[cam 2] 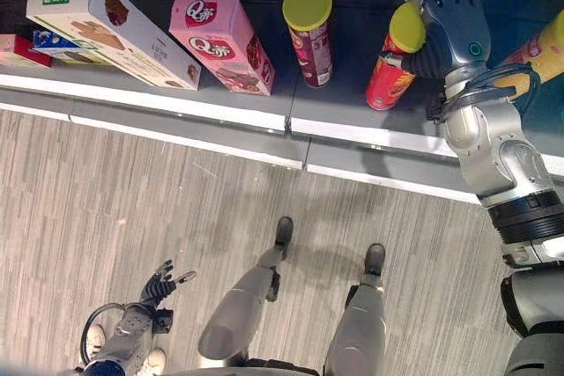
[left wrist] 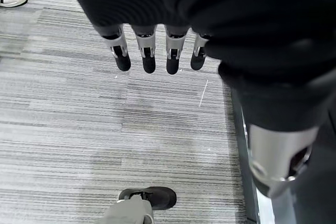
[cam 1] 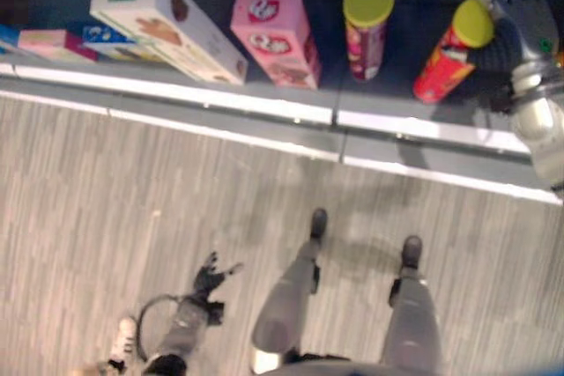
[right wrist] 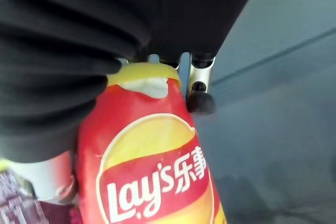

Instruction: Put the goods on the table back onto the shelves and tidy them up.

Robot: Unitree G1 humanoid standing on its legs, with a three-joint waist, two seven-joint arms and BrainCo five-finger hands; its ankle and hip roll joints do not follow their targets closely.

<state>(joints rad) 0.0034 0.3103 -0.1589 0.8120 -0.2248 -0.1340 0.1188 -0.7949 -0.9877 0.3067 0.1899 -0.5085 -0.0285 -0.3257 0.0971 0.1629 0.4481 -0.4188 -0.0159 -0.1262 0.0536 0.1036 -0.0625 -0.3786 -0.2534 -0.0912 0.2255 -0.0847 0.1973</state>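
The right hand [cam 2: 451,28] was curled round the yellow-lidded top of a red chip can [cam 2: 391,72], which leaned tilted on the grey shelf [cam 2: 264,103], so this item seemed nearly placed but not yet stood upright or released. Already on that shelf stood a dark red can [cam 2: 308,33] and a pink box [cam 2: 222,43], with a white box [cam 2: 97,28] leaning over smaller packs, probably needing straightening. The left hand [left wrist: 152,51] hung over the floor, fingers straight and holding nothing.

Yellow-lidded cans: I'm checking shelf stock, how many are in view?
3: a dark red can upright mid-shelf; a red can tilted in the right hand; a yellow can partly hidden beyond that arm. More may be hidden.
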